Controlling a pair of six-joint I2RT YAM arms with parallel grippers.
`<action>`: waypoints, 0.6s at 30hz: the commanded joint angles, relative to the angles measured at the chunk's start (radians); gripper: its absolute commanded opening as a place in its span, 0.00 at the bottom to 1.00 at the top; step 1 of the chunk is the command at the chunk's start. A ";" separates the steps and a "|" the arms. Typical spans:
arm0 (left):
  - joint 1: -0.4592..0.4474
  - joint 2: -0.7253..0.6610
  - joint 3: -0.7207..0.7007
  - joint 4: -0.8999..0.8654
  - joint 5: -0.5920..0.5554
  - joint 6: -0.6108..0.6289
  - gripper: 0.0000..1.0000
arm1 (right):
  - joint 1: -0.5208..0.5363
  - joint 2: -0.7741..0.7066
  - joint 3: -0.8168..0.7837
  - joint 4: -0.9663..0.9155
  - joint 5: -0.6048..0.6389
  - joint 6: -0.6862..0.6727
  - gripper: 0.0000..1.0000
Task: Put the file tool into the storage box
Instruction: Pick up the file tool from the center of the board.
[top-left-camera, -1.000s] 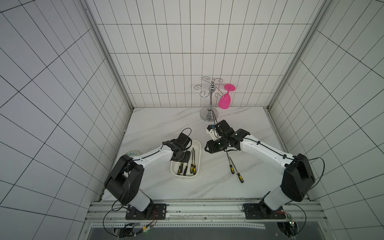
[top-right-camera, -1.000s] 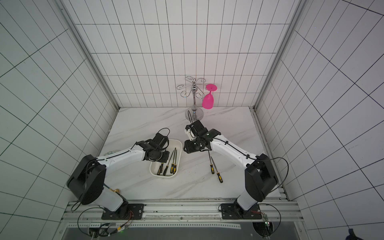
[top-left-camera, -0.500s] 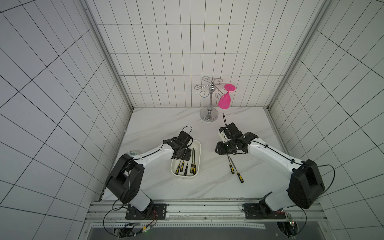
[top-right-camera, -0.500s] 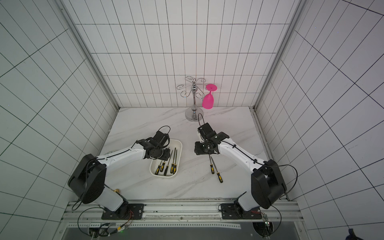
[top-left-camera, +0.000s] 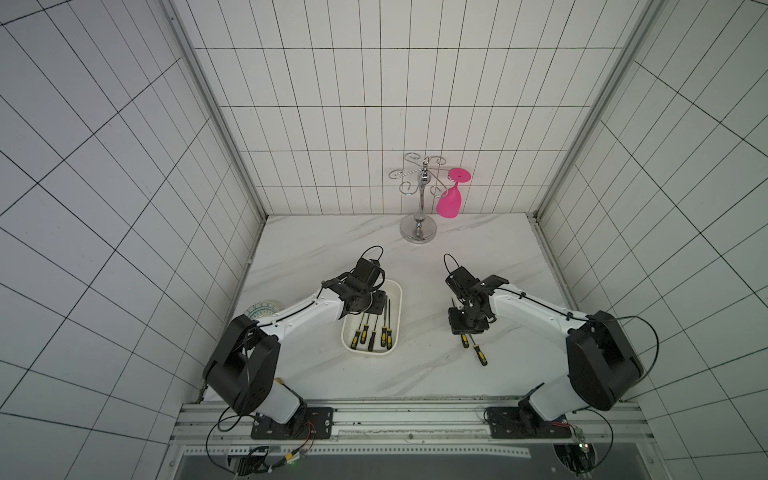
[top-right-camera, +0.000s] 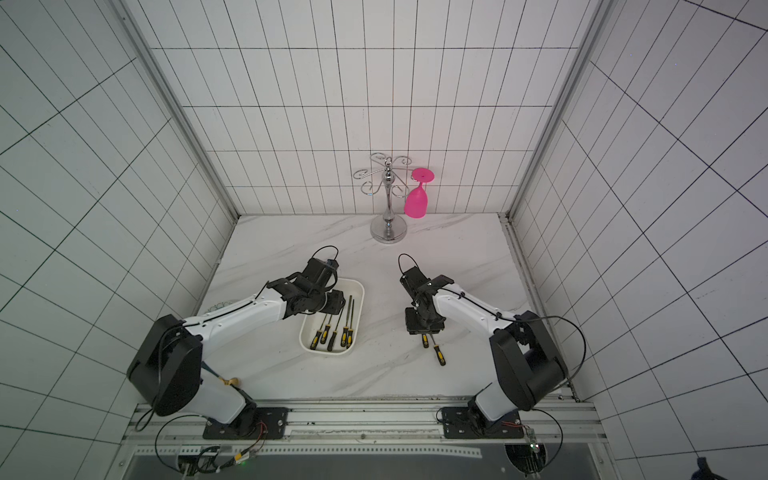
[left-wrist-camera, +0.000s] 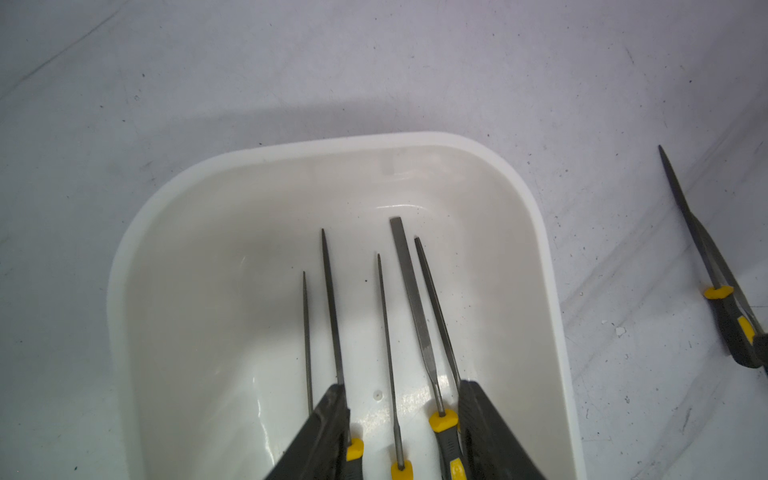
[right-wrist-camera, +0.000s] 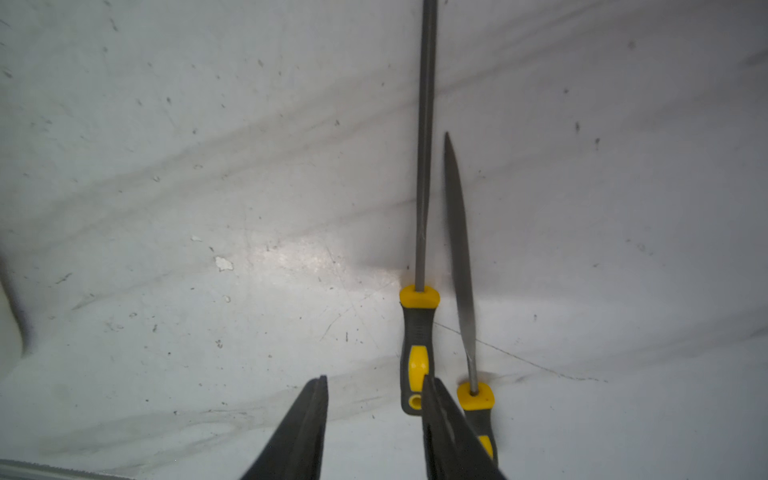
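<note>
- We see the left gripper released: its jaws stand apart above the storage box and grasp nothing
- Five files lie on the floor of this box, with their blades pointing ahead of the jaws
- The thin file and the flat file lie in the gap between the jaws, and the other three lie at the jaws or just outside them
- The right gripper is released too and holds nothing; between its jaws the bare table and the end of the long file's handle show
- The long file lies on the table at the inner side of one jaw, and this jaw partly hides the end of its handle
- The pointed file lies just beside the long file, further from the gap, also on the table and outside the box
</note>
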 joint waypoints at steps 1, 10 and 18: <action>-0.002 0.002 0.007 0.029 0.011 -0.007 0.46 | -0.002 0.018 -0.047 -0.033 0.022 0.014 0.42; -0.002 0.009 0.009 0.029 0.014 -0.010 0.46 | 0.005 0.073 -0.099 0.028 0.010 0.016 0.40; 0.012 -0.017 0.002 0.051 0.028 -0.026 0.57 | 0.027 0.148 -0.043 0.070 -0.006 -0.011 0.17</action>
